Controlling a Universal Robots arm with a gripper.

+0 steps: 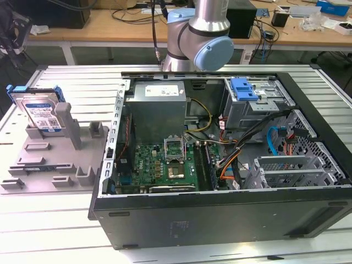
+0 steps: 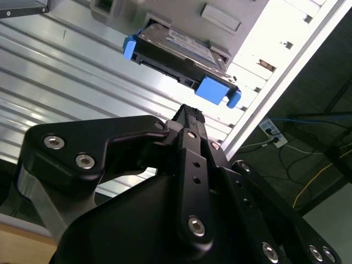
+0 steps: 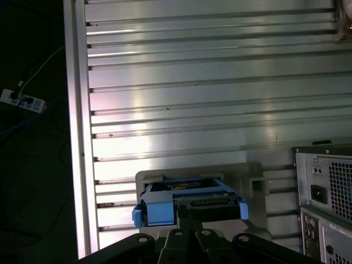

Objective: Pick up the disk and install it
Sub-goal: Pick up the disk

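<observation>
Counted on the ribbed aluminium surface [image 1: 71, 82]: one open black metal computer case [image 1: 220, 220], one grey plastic holding fixture [image 1: 55, 165], and one disk [image 1: 41, 113] [image 2: 176, 52] [image 3: 184, 190], a flat rectangular silver hard drive with a white-and-blue label, framed by a blue plastic carrier.

Inside the case: one boxy grey power supply [image 1: 159, 99], one green motherboard [image 1: 159, 165], one blue plastic latch piece [image 1: 245, 88] on top of the grey metal drive bay [image 1: 264, 104], and several loose cables [image 1: 242, 137]. Behind the case: one silver-and-blue robot arm [image 1: 201, 33].

Disk outside the case, beside it toward the exterior view's left, standing on edge and tilted in a slot of the holding fixture, label side showing in the exterior view. Not yet installed in the case. Blue carrier tabs visible at both ends in both wrist views.

One black metal pincer [image 2: 190, 113] [image 3: 188, 213], away from the case and over the surface, aimed at the disk's upper edge. Closed, tips drawn together, nothing held between them. Near the disk yet apart from it, with a strip of bright surface between the two in the second wrist view. Touching nothing.
</observation>
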